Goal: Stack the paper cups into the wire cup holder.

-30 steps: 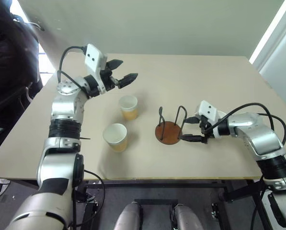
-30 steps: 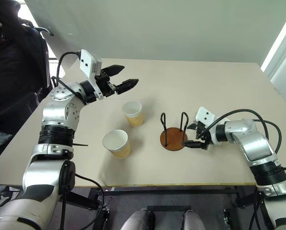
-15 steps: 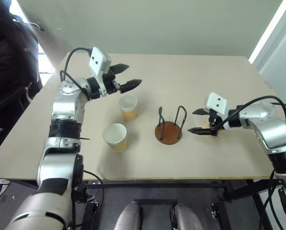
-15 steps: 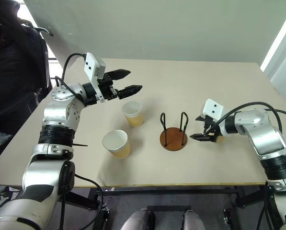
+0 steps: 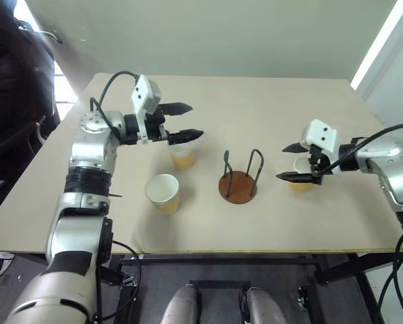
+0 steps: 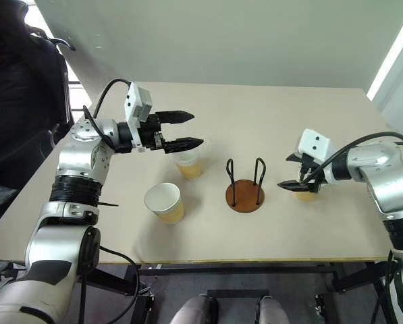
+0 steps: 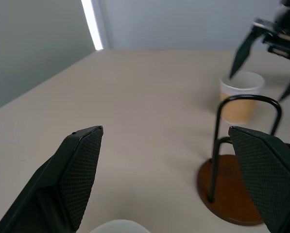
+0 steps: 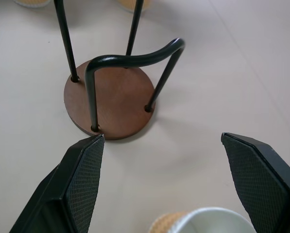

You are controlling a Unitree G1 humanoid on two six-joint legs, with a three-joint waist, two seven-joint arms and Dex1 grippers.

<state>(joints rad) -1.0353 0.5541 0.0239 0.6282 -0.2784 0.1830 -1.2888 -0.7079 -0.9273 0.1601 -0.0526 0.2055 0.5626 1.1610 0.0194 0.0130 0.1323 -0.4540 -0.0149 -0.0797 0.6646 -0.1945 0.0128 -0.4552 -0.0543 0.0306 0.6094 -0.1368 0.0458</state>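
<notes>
the wire cup holder (image 5: 239,179), thin dark loops on a round reddish-brown disc, stands mid-table between three tapered paper cups (image 5: 164,192). left gripper (image 5: 185,121) and right gripper (image 5: 293,162), textured black fingers, both gape empty.

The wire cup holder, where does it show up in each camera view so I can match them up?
Left eye view: wire cup holder, table centre, between the two grippers.
Right eye view: centre, right of the two cups on the robot's left.
Left wrist view: lower right, partly behind a finger.
Right wrist view: upper middle, empty.
Shared landmark: the paper cup under the open right gripper.
</notes>
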